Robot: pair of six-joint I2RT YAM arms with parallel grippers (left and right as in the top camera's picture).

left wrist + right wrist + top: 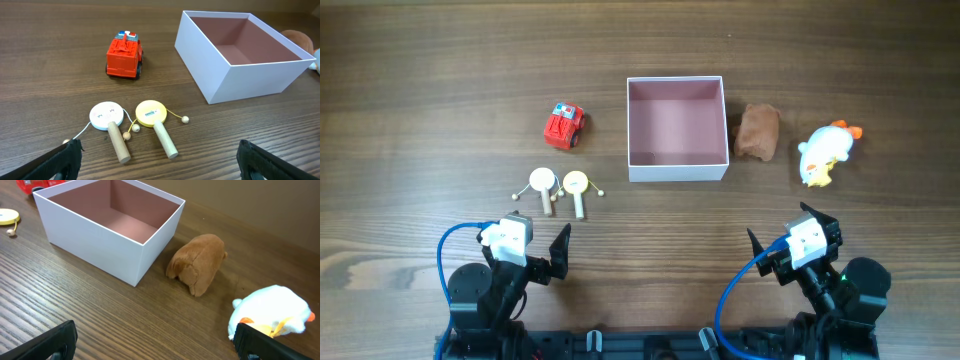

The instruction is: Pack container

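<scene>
Container point(677, 172): mid-table, upright, open top, nothing inside; car point(564, 126) well to its left, brown plush point(758, 131) just beside its right wall
Left gripper point(159, 150): jaws spread wide, holding nothing, low over the table point(420, 80) at the near edge
Right gripper point(155, 330): jaws spread wide, empty, apart from every object
Drums point(559, 186): two, side by side, handles toward the robot, between Left gripper and car
Duck point(827, 153): white, right of the plush, apart from it
</scene>
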